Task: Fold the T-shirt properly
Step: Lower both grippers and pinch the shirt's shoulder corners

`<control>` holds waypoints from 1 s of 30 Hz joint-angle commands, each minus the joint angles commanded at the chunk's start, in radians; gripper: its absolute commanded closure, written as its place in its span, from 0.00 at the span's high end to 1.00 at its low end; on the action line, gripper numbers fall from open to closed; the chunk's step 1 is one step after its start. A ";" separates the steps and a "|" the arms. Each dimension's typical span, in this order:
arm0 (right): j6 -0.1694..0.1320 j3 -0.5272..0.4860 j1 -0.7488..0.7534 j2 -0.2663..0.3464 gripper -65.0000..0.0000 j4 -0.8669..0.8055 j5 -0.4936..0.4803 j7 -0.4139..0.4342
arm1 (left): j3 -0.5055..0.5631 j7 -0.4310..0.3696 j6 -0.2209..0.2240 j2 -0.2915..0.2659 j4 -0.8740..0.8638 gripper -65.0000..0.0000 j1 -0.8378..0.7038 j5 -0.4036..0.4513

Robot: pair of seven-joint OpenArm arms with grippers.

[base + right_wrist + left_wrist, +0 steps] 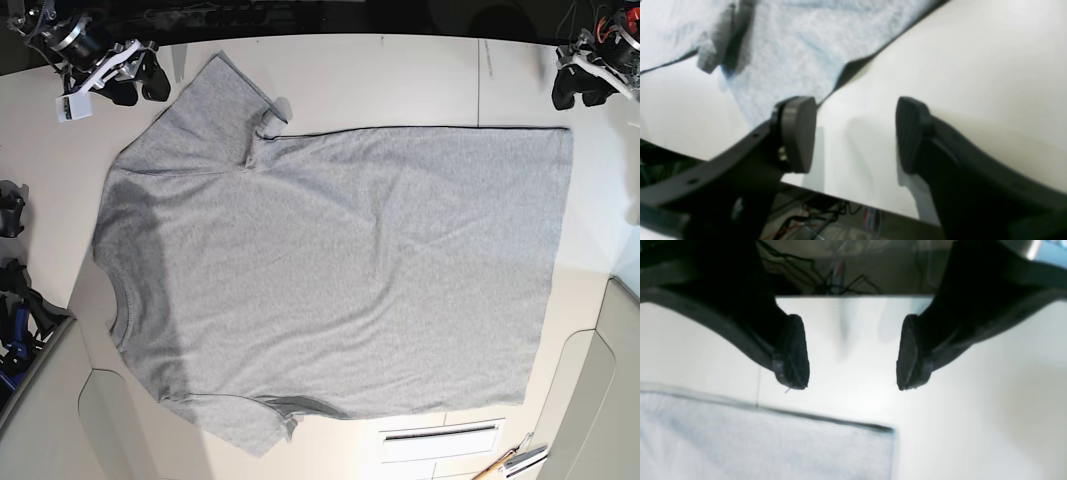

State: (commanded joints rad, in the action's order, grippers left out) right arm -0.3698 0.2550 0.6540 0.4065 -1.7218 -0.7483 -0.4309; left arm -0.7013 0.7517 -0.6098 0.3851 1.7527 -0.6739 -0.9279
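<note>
The heather-grey T-shirt [330, 270] lies spread flat on the white table, neck at the left, hem at the right, plain side up; no lettering shows. My left gripper [852, 386] is open and empty above bare table, just beyond a hem corner of the shirt [773, 446]; in the base view it sits at the top right [578, 92]. My right gripper [855, 133] is open and empty beside the upper sleeve [790, 56]; in the base view it sits at the top left [140, 78].
The white table [400, 70] has its far edge close behind both grippers, with cables below it [826, 280]. Clamps and gear [15, 300] stand at the left edge. A slotted panel [440, 437] and tools [510, 462] lie at the front right.
</note>
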 joint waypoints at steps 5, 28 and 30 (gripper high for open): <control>0.000 -0.002 -0.014 -0.036 0.57 0.008 0.005 -0.003 | 0.002 0.000 0.000 0.019 -0.107 0.68 0.086 -0.019; 0.000 -0.042 -0.055 -0.208 0.57 0.015 0.008 -0.003 | 0.151 -0.093 0.000 0.019 -0.267 0.68 0.195 0.028; 0.000 -0.042 -0.055 -0.210 0.57 0.016 0.008 -0.004 | 0.152 -0.093 0.000 0.019 -0.267 0.68 0.195 0.027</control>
State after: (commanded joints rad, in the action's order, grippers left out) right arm -0.3698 0.2134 0.5987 0.1963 -1.7061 -0.7406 -0.4347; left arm -0.5495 0.6582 -0.6098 0.4046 1.4853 -0.4793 -0.9005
